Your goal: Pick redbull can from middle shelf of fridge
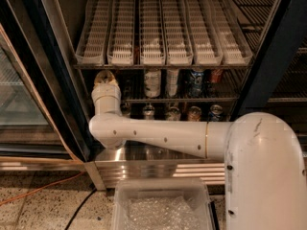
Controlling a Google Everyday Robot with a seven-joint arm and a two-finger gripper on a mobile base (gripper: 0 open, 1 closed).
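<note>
This looks like a shop or a canteen corner and not a home kitchen. The fridge (268, 56) is a large display cooler with black door frames and a glass door (19, 95) standing open at the left. Inside, the top rack has white slotted lanes (163, 32) that feed drinks forward. Below it, drink cans (152, 83) stand in a row on the wire middle shelf (192, 99). A ribbed steel base panel (158, 169) runs under the shelves. The floor (43, 210) is speckled stone, with an orange cable (38, 190) lying on it. The robot's claw (105, 77) is at the left end of the middle shelf.
</note>
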